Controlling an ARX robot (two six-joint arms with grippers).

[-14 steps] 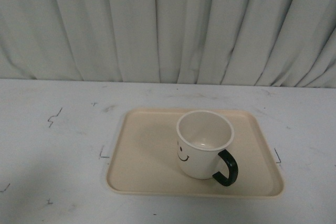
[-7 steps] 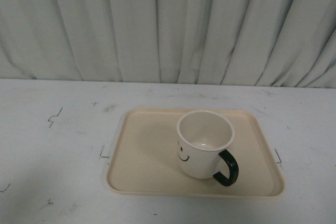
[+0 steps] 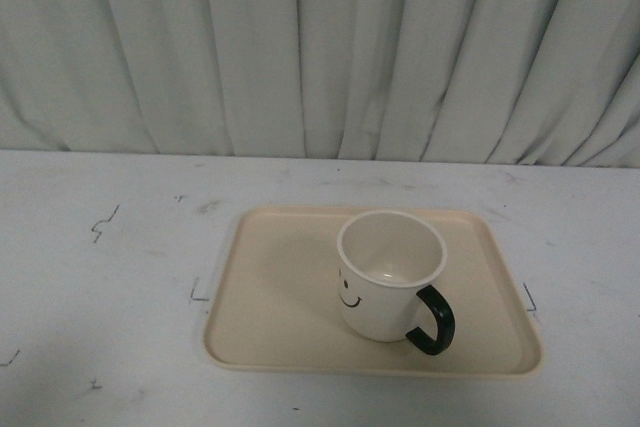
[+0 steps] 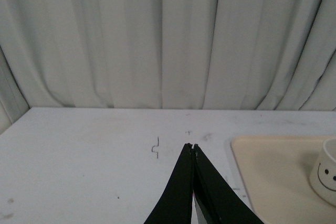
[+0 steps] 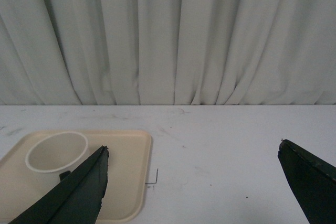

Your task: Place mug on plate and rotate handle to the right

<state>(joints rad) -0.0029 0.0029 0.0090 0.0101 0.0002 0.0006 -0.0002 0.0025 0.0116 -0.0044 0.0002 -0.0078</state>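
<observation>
The cream-white mug [image 3: 389, 272] stands upright on the beige plate [image 3: 280, 297], right of the plate's middle. Its smiley face points front-left and its dark handle [image 3: 433, 320] points to the front right. Neither gripper shows in the front view. In the left wrist view my left gripper [image 4: 191, 146] is shut and empty above the bare table, left of the plate [image 4: 268, 171] and the mug [image 4: 326, 172]. In the right wrist view my right gripper [image 5: 193, 148] is open wide and empty, to the right of the plate [image 5: 126, 177] and the mug [image 5: 56, 151].
The white table [image 3: 100, 277] carries small black corner marks [image 3: 198, 293] around the plate. A pale pleated curtain [image 3: 320, 47] hangs behind the table's far edge.
</observation>
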